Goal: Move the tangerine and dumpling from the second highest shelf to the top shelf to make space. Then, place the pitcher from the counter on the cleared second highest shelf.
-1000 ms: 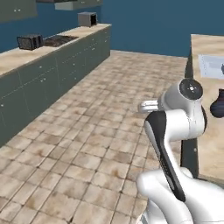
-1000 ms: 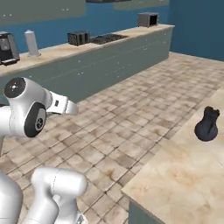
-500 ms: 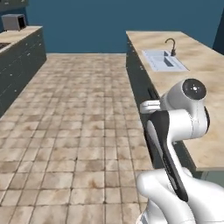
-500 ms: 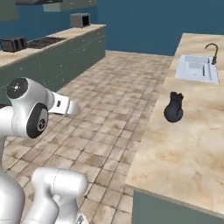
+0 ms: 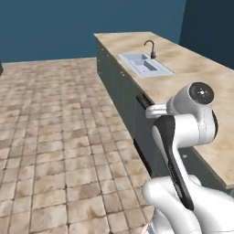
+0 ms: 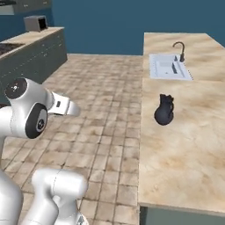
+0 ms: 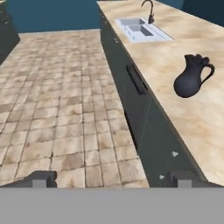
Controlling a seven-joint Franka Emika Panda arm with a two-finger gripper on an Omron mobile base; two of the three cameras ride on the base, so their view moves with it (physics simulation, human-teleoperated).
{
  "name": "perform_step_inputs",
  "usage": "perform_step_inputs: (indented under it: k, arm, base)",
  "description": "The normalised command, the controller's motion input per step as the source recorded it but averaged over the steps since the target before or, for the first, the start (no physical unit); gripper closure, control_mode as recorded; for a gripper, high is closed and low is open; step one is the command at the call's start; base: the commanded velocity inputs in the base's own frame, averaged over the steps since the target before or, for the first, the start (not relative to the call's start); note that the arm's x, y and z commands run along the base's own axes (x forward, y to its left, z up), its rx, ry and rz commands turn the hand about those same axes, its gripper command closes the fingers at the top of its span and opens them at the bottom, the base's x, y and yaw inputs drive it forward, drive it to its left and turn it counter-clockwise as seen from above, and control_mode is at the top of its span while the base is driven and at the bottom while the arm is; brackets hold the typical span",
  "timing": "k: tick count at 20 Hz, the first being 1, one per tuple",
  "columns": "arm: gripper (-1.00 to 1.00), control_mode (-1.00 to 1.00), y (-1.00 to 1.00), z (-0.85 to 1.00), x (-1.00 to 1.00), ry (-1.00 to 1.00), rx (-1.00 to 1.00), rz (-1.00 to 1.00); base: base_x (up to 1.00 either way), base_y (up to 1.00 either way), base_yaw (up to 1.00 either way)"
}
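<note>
Standing upright on the counter [image 7: 197,127] near its floor-side edge, well short of the sink [image 7: 140,29], the pitcher [image 7: 192,78] is ahead and right of the open, empty gripper [image 7: 111,178].

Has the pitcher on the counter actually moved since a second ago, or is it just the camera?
No. The pitcher stands on the counter on the near side of the sink, as before. The whole scene shifted because the base turned, not the pitcher.

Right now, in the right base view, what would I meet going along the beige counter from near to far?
Bare beige mottled stone-look counter → small dark rounded pitcher with handle → inset grey sink → dark curved tap.
</note>
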Motion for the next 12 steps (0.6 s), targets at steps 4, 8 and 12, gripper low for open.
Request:
perform_step_inputs:
  k: [4,8,12]
  arm:
    - [-1.0,1.0,0.0,0.0,0.0,0.0,0.0,0.0]
    - [-1.0,1.0,0.0,0.0,0.0,0.0,0.0,0.0]
    - [-1.0,1.0,0.0,0.0,0.0,0.0,0.0,0.0]
  base:
    - [0.72,0.04,-0.32]
    - [0.69,0.13,-0.28]
    - [0.64,0.23,-0.23]
